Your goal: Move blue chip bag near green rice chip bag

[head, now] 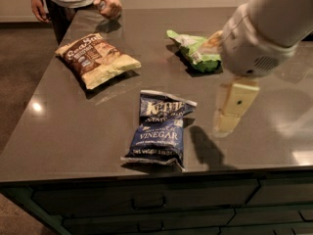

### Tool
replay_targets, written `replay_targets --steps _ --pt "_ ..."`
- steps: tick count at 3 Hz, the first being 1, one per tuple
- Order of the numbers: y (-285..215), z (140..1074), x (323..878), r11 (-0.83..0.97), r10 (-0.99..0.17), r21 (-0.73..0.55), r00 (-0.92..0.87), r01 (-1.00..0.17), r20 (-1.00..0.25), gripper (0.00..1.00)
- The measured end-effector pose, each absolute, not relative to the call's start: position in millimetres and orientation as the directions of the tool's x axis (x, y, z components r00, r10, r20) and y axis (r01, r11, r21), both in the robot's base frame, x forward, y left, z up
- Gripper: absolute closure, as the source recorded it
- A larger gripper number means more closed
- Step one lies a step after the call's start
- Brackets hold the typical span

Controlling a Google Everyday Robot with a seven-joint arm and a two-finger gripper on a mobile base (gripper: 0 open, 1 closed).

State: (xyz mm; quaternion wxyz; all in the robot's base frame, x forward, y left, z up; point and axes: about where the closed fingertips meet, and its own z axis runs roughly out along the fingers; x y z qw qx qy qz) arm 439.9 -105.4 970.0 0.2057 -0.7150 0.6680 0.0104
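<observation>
On the dark countertop (73, 131), near its front edge, the blue chip bag (159, 131) lies flat, apart from the green rice chip bag (195, 53) farther back. Right of the blue chip bag the gripper (230, 116) hangs above the surface; whether it is wide or narrow cannot be told. A brown-and-tan chip bag (95, 58) lies back left.

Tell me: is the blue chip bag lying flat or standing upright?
Lying flat: the blue chip bag rests face up on the counter, lettering visible. The gripper hangs right of it.
</observation>
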Motion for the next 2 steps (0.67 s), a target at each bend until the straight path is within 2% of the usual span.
replay_targets --steps 2 --pt "-58 911 430 -0.232 -0.918 -0.247 0.296 -0.941 -0.263 0.0"
